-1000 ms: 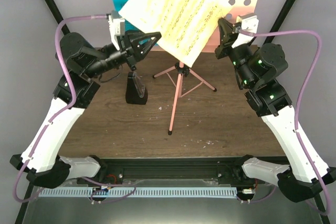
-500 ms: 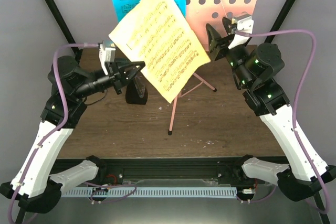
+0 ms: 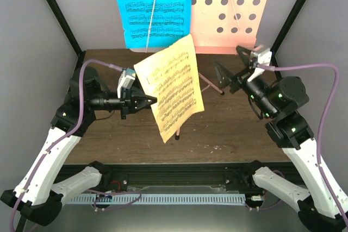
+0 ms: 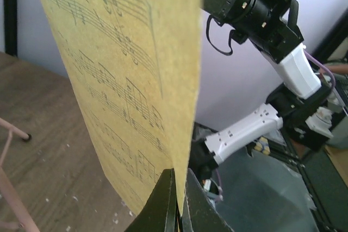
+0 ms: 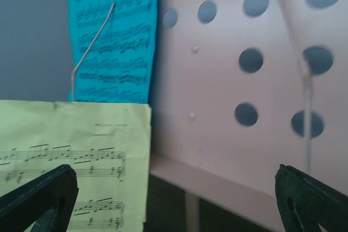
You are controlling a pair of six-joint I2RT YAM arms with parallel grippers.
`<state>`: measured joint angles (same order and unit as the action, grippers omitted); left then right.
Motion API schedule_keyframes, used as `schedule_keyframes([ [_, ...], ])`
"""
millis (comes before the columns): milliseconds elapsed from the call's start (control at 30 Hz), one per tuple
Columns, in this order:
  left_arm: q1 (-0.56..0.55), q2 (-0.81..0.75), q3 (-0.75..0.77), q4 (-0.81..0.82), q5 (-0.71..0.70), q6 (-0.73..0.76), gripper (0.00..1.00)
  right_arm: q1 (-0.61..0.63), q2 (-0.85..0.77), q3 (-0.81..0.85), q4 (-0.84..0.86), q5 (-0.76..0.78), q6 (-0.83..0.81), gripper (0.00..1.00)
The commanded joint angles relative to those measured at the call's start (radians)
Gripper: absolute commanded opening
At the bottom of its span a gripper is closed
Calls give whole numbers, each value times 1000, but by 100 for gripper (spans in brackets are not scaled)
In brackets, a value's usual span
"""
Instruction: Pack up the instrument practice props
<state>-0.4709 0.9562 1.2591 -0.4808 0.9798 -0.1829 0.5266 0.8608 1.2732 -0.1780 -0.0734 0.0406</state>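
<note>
My left gripper (image 3: 153, 100) is shut on the left edge of a yellow sheet-music page (image 3: 173, 88), which hangs in the air over the table in front of the stand. In the left wrist view the page (image 4: 125, 74) stands at a slant between the shut fingertips (image 4: 169, 191). A blue page (image 3: 155, 9) rests on the left half of the salmon-pink perforated stand desk (image 3: 234, 9), under a thin wire holder. My right gripper (image 3: 231, 64) is open and empty, to the right of the yellow page, facing the desk (image 5: 244, 80) and blue page (image 5: 114, 36).
The stand's thin pink legs (image 3: 213, 86) spread on the brown wooden table (image 3: 234, 129) behind the yellow page. Black frame posts (image 3: 57, 12) and grey walls close in both sides. Purple cables (image 3: 321, 96) loop from each arm.
The right gripper opened, let go of the yellow page and drew back toward the near side. The left arm carried the page down and toward the near side, off the stand.
</note>
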Motion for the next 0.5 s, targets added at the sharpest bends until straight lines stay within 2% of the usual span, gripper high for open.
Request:
schedule_keyframes([
  [0, 3, -18, -30, -112, 104, 83, 0, -3, -75, -111, -44, -203, 107, 100],
  [233, -6, -8, -62, -88, 249, 50, 0, -2, -157, -398, 119, -437, 303, 100],
  [467, -96, 20, -33, -106, 263, 54, 0, -2, -182, -586, 305, -553, 443, 100],
])
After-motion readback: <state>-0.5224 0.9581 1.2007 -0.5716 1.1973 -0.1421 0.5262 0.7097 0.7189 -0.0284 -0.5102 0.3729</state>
